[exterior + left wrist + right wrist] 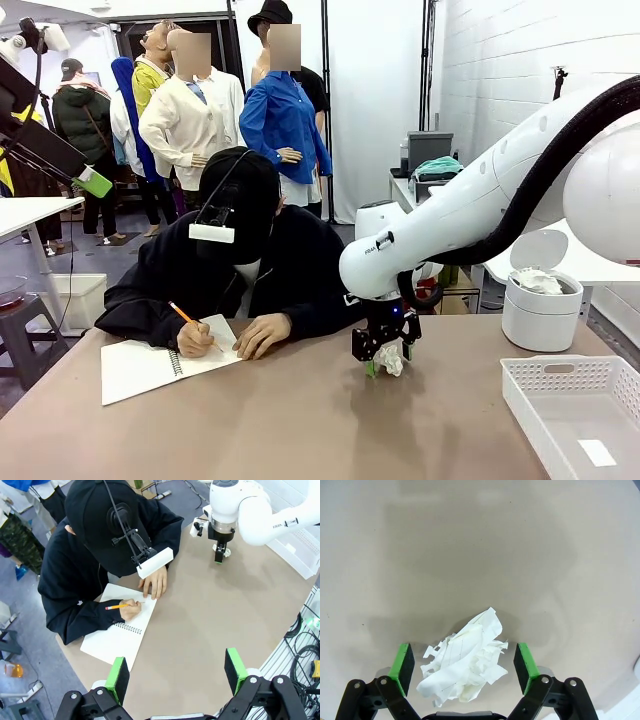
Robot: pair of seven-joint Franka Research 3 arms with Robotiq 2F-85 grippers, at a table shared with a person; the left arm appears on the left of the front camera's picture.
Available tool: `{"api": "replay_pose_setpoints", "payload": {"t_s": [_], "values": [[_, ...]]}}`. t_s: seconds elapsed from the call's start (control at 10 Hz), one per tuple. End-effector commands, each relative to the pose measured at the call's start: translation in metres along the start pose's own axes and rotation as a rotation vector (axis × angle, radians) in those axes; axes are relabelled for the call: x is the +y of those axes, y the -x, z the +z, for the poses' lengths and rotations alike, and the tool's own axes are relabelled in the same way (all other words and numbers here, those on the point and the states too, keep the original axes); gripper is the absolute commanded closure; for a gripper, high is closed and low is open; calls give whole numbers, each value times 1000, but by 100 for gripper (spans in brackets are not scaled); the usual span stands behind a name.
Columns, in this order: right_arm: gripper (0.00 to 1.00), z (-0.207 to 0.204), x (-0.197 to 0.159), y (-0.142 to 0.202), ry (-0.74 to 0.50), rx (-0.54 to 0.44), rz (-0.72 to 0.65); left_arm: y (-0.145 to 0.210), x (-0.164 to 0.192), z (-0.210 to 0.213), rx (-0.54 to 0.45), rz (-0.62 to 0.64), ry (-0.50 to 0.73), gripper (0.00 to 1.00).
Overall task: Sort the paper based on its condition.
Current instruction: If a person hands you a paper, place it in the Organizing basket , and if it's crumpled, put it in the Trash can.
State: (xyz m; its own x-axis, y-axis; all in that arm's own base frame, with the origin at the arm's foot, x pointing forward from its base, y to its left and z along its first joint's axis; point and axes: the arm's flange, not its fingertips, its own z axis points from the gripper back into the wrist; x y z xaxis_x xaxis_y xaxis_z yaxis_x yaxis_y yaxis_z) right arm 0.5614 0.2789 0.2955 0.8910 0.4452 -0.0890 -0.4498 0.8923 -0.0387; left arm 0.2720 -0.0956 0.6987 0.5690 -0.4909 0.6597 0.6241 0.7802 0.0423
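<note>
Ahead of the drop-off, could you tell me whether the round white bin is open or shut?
Open: the lid stands raised over the bin, crumpled paper showing inside.

On the table [300,425], paper wad [465,666] sits between my right gripper's [464,662] fingers. Left, notebook [140,368] before the person [250,265]; right, tray [523,400], bin [540,322] behind it.

Shows left gripper [177,672] spread wide above tan table [210,625]; left, person's hand [131,609] writing with orange pencil [116,606] on spiral notebook [117,635]; far right, right gripper [219,556] at paper wad [227,551].
</note>
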Motion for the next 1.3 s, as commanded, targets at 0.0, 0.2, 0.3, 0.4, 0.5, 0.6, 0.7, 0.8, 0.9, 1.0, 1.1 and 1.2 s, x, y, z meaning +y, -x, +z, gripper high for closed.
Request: {"api": "replay_pose_setpoints", "payload": {"t_s": [0.0,0.2,0.3,0.4,0.5,0.6,0.7,0.8,0.9,1.0,1.1,1.2], "values": [[0,-2,-1,3,0,5,-1,0,0,1,0,1,-3,0],[0,-2,-1,3,0,5,-1,0,0,1,0,1,-3,0],[20,0,0,0,0,1,0,0,0,1,0,1,-3,0],[40,0,0,1,-5,5,-13,0,0,1,0,1,-3,0],[40,0,0,0,0,1,0,0,0,1,0,1,-3,0],[40,0,0,0,0,1,0,0,0,1,0,1,-3,0],[40,0,0,0,0,1,0,0,0,1,0,1,-3,0],[40,0,0,0,0,1,0,0,0,1,0,1,-3,0],[40,0,0,0,0,1,0,0,0,1,0,1,-3,0],[40,0,0,0,0,1,0,0,0,1,0,1,-3,0],[40,5,4,-1,1,-8,5,0,0,1,0,1,-3,0],[40,6,2,1,-2,-6,15,0,0,1,0,1,-3,0]]}}
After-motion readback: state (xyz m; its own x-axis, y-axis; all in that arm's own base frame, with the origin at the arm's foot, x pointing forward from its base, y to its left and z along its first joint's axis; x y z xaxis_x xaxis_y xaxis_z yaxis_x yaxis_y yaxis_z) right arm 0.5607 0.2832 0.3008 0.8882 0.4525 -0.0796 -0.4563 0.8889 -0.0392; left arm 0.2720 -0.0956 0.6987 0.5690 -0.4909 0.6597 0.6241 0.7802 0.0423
